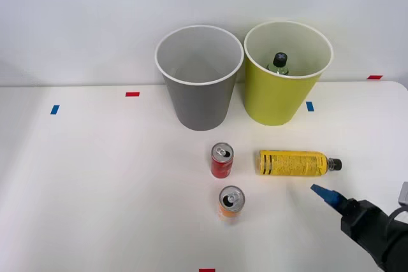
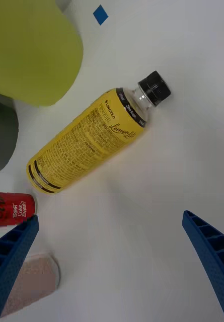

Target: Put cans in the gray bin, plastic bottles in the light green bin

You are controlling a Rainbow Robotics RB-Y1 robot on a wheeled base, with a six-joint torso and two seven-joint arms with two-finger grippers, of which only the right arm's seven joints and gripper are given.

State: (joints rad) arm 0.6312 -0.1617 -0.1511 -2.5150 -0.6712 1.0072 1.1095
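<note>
My right gripper (image 2: 112,271) hangs spread wide, holding nothing, just short of the yellow-labelled bottle (image 1: 294,163) lying on its side on the table (image 1: 95,189). It's round and probably light and slick, so I'd clamp across the label's middle, not the black-capped neck. Beside it stand the orange can (image 1: 231,201) and red can (image 1: 222,160), upright. Farther off, the gray bin (image 1: 199,81) looks empty; the light green bin (image 1: 287,78) holds what seems the other bottle (image 1: 278,64)

White table (image 1: 95,176) w/ red (image 1: 132,94) & blue tape marks (image 1: 55,109).
</note>
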